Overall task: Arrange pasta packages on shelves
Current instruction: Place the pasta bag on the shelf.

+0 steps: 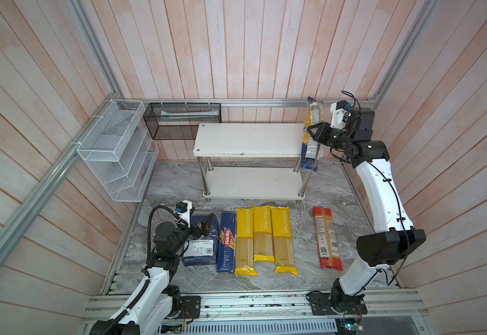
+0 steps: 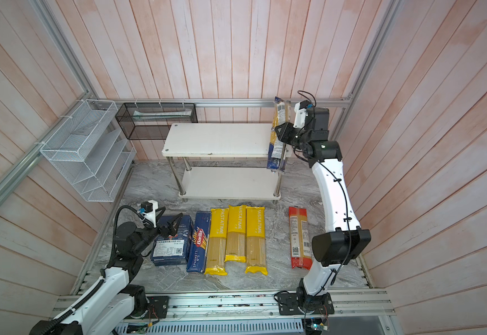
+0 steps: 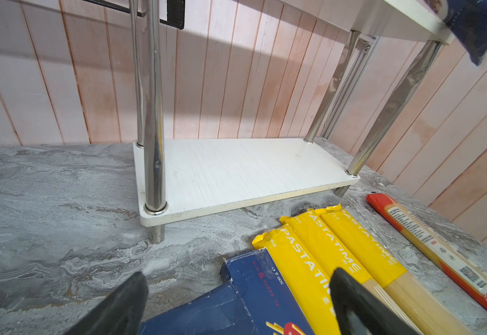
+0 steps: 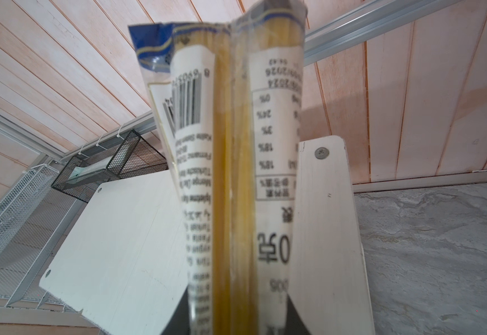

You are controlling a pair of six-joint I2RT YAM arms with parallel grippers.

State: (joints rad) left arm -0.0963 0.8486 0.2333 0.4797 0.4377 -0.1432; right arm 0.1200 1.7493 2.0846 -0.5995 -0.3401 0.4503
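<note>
My right gripper (image 1: 312,131) is shut on the dark-blue-ended pasta bag (image 1: 314,111), held steeply tilted over the right end of the upper shelf (image 1: 248,139); the right wrist view shows the bag (image 4: 233,145) between the jaws. The lower shelf (image 1: 253,182) is bare. On the marble floor in front lie two dark blue Barilla boxes (image 1: 227,243), three yellow PASTATIME bags (image 1: 262,232) and a red-ended bag (image 1: 327,239). My left gripper (image 1: 204,226) hangs open just above the left Barilla box (image 1: 201,249), with its fingers (image 3: 120,304) apart.
A white wire mesh basket (image 1: 114,150) hangs on the left wall and a black mesh basket (image 1: 182,120) on the back rail, left of the rack. Chrome legs (image 3: 153,116) stand at the rack's corners. Wooden walls close in on three sides.
</note>
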